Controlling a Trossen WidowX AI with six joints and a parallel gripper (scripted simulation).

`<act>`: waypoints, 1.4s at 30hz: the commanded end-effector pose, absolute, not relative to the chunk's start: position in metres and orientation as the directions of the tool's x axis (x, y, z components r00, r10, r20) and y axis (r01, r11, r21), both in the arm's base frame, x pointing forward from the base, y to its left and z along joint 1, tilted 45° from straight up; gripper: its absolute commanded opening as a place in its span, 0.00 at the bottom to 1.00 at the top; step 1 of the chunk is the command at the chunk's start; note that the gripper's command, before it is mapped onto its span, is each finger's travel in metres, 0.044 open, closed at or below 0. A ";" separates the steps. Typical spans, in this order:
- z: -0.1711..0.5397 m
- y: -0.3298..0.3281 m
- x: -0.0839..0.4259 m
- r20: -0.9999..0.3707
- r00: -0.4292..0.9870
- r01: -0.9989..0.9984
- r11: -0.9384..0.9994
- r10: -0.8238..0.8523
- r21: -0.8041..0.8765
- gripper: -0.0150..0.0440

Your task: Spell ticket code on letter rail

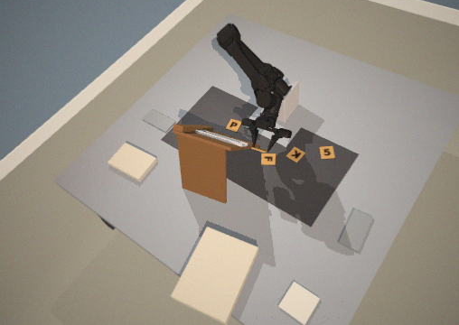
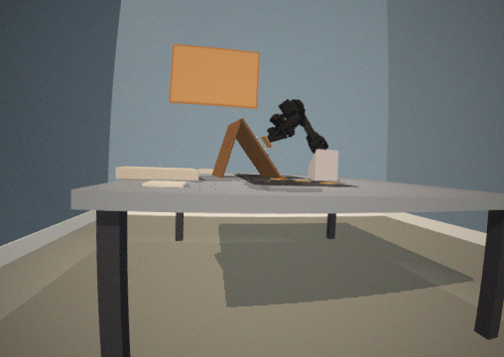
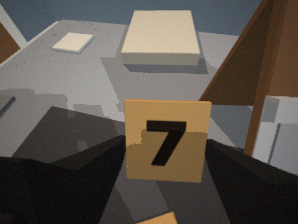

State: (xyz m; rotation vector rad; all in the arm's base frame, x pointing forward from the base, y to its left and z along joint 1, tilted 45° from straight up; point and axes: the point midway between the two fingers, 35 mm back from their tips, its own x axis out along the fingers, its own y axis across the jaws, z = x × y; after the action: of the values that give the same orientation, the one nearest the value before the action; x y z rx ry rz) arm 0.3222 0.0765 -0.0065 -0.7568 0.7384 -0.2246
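Note:
My gripper [image 1: 262, 149] [image 3: 164, 143] is shut on the orange 7 tile [image 3: 167, 172] [image 2: 267, 142], which is upright in the wrist view. The tile is in the air just off the right end of the pale rail [image 1: 221, 137] [image 3: 265, 142] in the top view. The rail is on the leaning brown board [image 1: 202, 171] [image 2: 259, 153]; no letters can be made out on it. On the dark mat [image 1: 312, 212] lie a P tile [image 1: 233, 125], an F tile [image 1: 268, 159], a K tile [image 1: 295, 154] and a tile reading S or 5 [image 1: 327, 152]. No ticket print is readable.
A pale upright block [image 1: 290, 103] [image 2: 326, 166] stands beside the arm. Cream blocks [image 1: 218, 273] [image 1: 132, 162] [image 1: 299, 301] lie beyond the board and mat. Grey translucent slabs [image 1: 356, 229] [image 1: 159, 120] lie off two sides of the mat. The grey counter [image 1: 90, 183] has open edges.

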 end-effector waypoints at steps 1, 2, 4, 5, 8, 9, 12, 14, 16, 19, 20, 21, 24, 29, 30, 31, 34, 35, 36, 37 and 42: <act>-0.004 0.074 0.321 -0.527 0.731 -0.073 0.718 -0.433 -0.692 0.25; -0.004 0.074 0.321 -0.527 0.731 -0.073 0.718 -0.433 -0.692 0.25; -0.003 0.073 0.321 -0.527 0.731 -0.073 0.718 -0.433 -0.692 0.25; -0.003 0.073 0.321 -0.527 0.731 -0.073 0.718 -0.433 -0.692 0.25; -0.002 0.072 0.322 -0.527 0.731 -0.073 0.718 -0.433 -0.692 0.25; -0.001 0.071 0.322 -0.527 0.731 -0.073 0.718 -0.433 -0.692 0.25; 0.000 0.070 0.322 -0.527 0.731 -0.073 0.718 -0.434 -0.692 0.25; 0.000 0.070 0.322 -0.527 0.731 -0.073 0.718 -0.434 -0.692 0.25; 0.001 0.069 0.322 -0.527 0.731 -0.073 0.718 -0.434 -0.692 0.25; 0.002 0.068 0.322 -0.527 0.731 -0.073 0.718 -0.434 -0.692 0.25; 0.002 0.067 0.322 -0.527 0.731 -0.073 0.718 -0.434 -0.692 0.25; 0.003 0.067 0.322 -0.527 0.731 -0.073 0.718 -0.434 -0.692 0.25; 0.004 0.066 0.322 -0.527 0.731 -0.073 0.718 -0.434 -0.692 0.25; 0.006 0.064 0.322 -0.527 0.731 -0.073 0.718 -0.434 -0.692 0.25; 0.006 0.064 0.322 -0.527 0.731 -0.073 0.718 -0.434 -0.693 0.25; 0.006 0.063 0.322 -0.527 0.731 -0.073 0.718 -0.434 -0.693 0.25; 0.007 0.062 0.322 -0.527 0.731 -0.073 0.718 -0.434 -0.693 0.25; 0.008 0.062 0.322 -0.527 0.731 -0.073 0.718 -0.434 -0.693 0.25; 0.008 0.061 0.323 -0.527 0.731 -0.073 0.718 -0.434 -0.693 0.25; 0.008 0.061 0.323 -0.527 0.731 -0.073 0.718 -0.434 -0.693 0.25; 0.010 0.059 0.323 -0.527 0.731 -0.073 0.717 -0.434 -0.693 0.25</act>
State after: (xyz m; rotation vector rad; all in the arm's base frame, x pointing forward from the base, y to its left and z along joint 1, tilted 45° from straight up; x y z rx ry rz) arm 0.3239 0.0612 0.0083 -0.7566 0.7371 -0.2252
